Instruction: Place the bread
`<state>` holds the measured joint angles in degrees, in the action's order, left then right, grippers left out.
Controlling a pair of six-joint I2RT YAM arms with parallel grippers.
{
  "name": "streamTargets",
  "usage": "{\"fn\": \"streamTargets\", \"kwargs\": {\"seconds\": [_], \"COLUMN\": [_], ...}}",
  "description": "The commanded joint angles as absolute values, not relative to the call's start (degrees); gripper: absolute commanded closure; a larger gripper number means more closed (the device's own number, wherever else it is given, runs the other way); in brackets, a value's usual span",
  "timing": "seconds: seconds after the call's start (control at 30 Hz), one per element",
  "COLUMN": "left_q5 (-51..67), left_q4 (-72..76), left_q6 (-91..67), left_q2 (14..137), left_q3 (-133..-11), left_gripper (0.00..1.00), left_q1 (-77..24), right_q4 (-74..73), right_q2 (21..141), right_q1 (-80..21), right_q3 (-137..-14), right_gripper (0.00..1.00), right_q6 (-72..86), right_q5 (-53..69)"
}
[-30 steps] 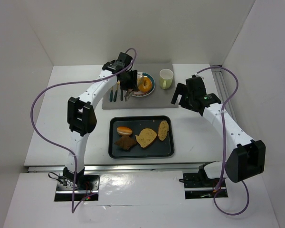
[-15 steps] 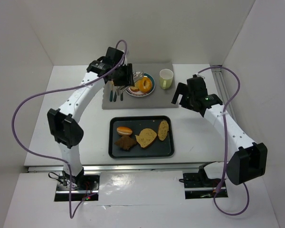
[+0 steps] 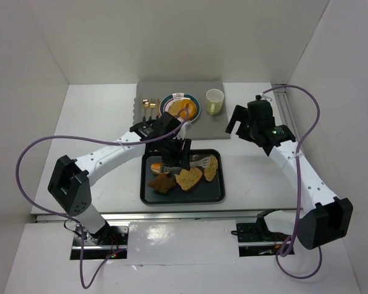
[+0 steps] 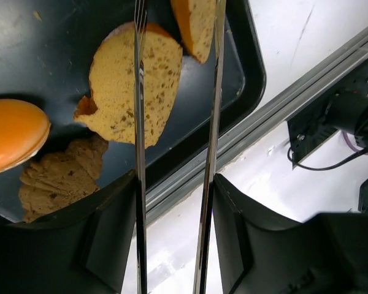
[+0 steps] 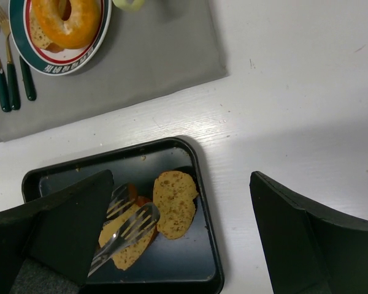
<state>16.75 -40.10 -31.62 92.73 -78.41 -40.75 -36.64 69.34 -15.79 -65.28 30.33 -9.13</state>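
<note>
My left gripper is shut on metal tongs and hangs over the black tray. The tongs' arms stand apart with nothing between them. Their tips hover over an oval bread slice. A heart-shaped slice, an orange bun and a brown pastry also lie in the tray. At the back, a plate holds a bagel and a bread slice. My right gripper is open and empty, right of the plate.
A grey mat at the back carries the plate, a pale green cup and green-handled cutlery. A metal rail runs along the table's near edge, close to the tray.
The left arm has swung from the plate at the back down to the tray, and the tongs' arms have spread wider. The right arm has shifted slightly.
</note>
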Motion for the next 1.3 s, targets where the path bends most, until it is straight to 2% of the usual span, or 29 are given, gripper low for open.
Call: {"fn": "streamTargets", "kwargs": {"seconds": [0.0, 0.43, 0.57, 0.7, 0.73, 0.83, 0.87, 0.97, 1.27], "left_q5": [19.6, 19.69, 19.16, 17.23, 17.23, 16.61, 16.09, 17.22, 13.97], "left_q4": [-34.37, -33.84, -33.84, -34.54, -35.41, -36.73, -37.26, -39.72, -44.12], "left_q6": [-33.4, -32.78, -32.78, -32.09, -32.08, -31.56, -31.55, -31.03, -28.48], "left_q2": [90.09, 97.54, 98.96, 98.96, 98.96, 98.27, 98.26, 95.64, 93.95], "left_q3": [-77.52, -80.06, -80.6, -81.91, -81.91, -83.23, -83.84, -85.86, -93.95], "left_gripper": [0.39, 0.39, 0.43, 0.57, 0.68, 0.81, 0.9, 0.99, 1.0], "left_q1": [-41.04, -42.71, -43.24, -43.24, -43.24, -43.24, -43.24, -41.05, -21.9], "right_q4": [-38.76, -38.23, -38.23, -38.23, -38.23, -37.71, -37.71, -37.09, -35.43], "right_q2": [67.85, 68.38, 68.38, 68.38, 68.38, 68.91, 68.91, 68.91, 70.05], "right_q1": [-15.38, -15.38, -15.38, -15.38, -15.38, -15.38, -15.38, -15.38, -15.38], "right_q3": [-66.8, -66.8, -66.27, -66.27, -66.27, -66.27, -66.27, -66.27, -66.8], "right_gripper": [0.0, 0.0, 0.0, 0.0, 0.0, 0.0, 0.0, 0.0, 0.0], "right_q6": [29.62, 29.62, 30.15, 30.15, 30.15, 30.15, 30.15, 30.15, 29.62], "right_q5": [-10.37, -8.0, -8.53, -9.14, -9.14, -8.61, -8.61, -8.61, -7.47]}}
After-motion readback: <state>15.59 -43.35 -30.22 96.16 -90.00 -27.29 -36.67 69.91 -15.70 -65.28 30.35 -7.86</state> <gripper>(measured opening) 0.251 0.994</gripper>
